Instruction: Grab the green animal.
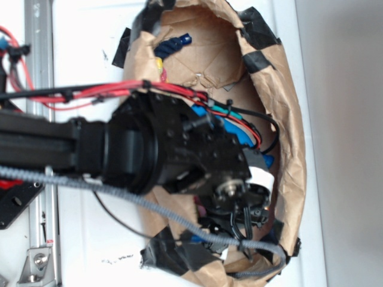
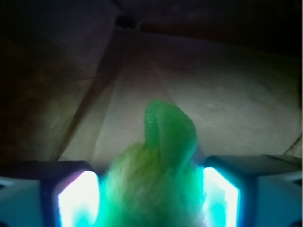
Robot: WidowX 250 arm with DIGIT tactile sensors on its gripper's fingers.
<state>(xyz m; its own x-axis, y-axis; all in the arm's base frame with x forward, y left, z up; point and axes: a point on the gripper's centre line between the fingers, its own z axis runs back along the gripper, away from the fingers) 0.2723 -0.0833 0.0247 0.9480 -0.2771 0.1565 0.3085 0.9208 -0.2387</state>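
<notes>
End effector [image 2: 150, 189] closes on the green animal [image 2: 158, 175] between its lit pads [image 2: 78, 198] inside the paper-lined bin [image 1: 287, 101]; judgement: squeeze firm, lift straight up, clear of the bin wall.

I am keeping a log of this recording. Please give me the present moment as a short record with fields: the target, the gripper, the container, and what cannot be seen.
target: green animal, fuzzy lime body with a darker green part sticking up
position of target: between the two fingers, seen in the wrist view
gripper: its fingers flank the toy on both sides; real contact cannot be told
container: brown paper enclosure with black tape on its rim
arm: reaches into the enclosure
hidden: the toy is covered by the arm in the exterior view
</notes>
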